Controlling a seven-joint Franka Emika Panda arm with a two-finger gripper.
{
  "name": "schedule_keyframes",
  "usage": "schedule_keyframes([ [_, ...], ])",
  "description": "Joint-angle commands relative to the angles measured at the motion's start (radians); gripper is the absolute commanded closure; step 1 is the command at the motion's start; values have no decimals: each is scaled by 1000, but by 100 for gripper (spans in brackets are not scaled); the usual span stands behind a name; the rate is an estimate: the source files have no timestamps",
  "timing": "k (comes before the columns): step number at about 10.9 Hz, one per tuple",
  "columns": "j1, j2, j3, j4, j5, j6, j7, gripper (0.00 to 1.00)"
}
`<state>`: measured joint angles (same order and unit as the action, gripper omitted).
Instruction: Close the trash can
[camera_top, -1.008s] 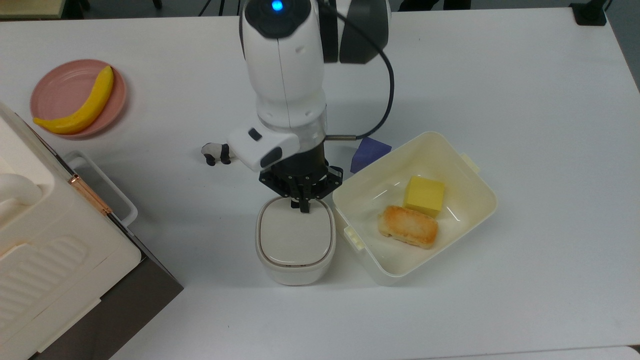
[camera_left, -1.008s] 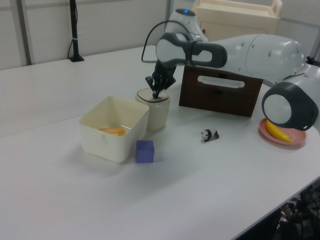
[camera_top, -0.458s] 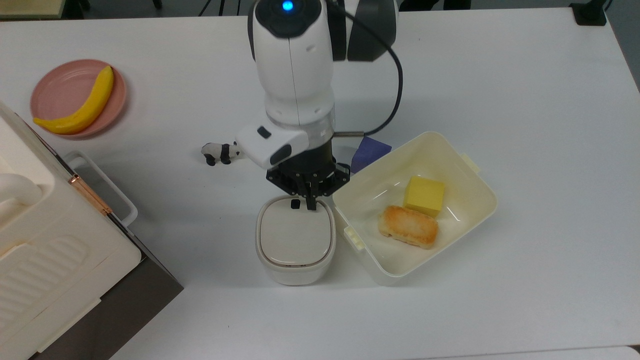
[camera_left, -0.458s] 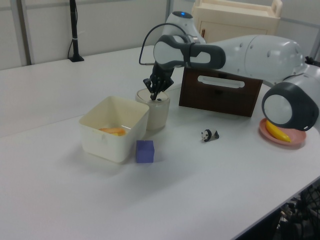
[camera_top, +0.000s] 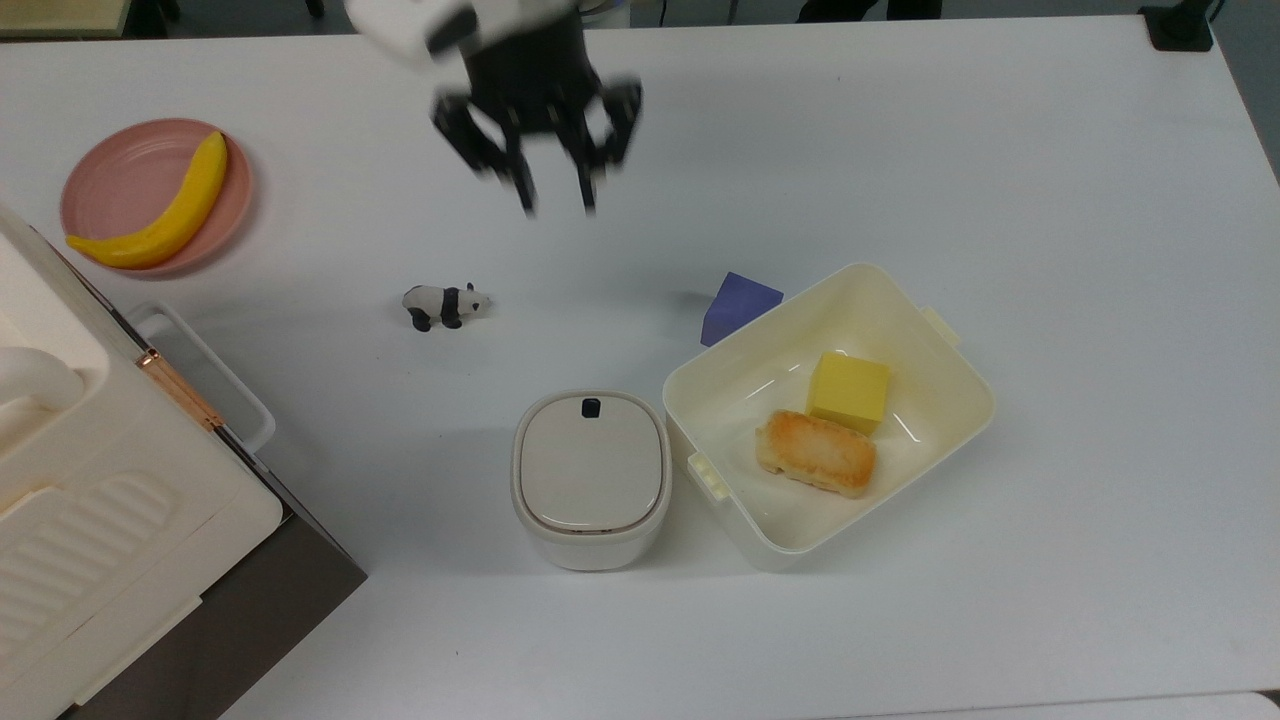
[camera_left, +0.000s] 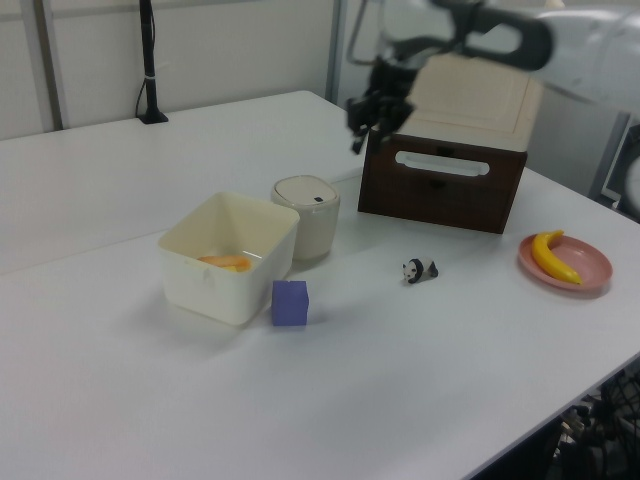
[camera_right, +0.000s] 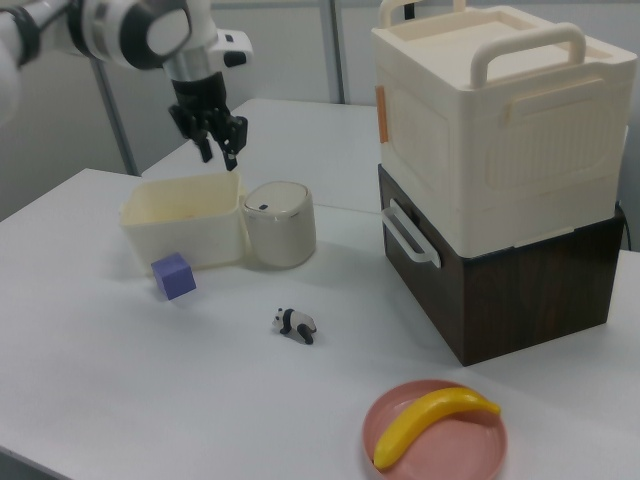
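The trash can (camera_top: 590, 478) is a small beige-white rounded bin standing on the white table beside the cream food box. Its flat lid lies down level on the rim, and the small black button (camera_top: 590, 407) shows at the lid's far edge. The same trash can (camera_left: 307, 215) appears in the left view and again (camera_right: 278, 224) in the right view. My gripper (camera_top: 556, 205) hangs high above the table, well away from the bin, toward the top view's top edge. It is open and holds nothing. The gripper (camera_left: 365, 125) (camera_right: 218, 150) is also in both side views.
A cream box (camera_top: 905, 300) holding a yellow block (camera_top: 848, 391) and a toasted piece (camera_top: 816, 454) touches the bin's right side in the top view. A purple cube (camera_top: 737, 305), a toy panda (camera_top: 445, 304), a pink plate (camera_top: 105, 180) with a banana (camera_top: 165, 215) and a big white appliance (camera_top: 90, 540) stand around.
The gripper has lifted off the lid's button edge and swung up and away toward the table's far side, its fingers spreading apart. The lid stays down flat.
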<state>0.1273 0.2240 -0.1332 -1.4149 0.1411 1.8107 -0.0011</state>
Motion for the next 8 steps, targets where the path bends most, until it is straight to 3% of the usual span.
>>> schedule_keyframes([
  [1, -34, -225, 61, -238, -153, -102, -56, 0],
  [6, -98, -244, 75, -268, -166, -140, -102, 0],
  [8, -101, -241, 72, -262, -112, -133, -100, 0],
])
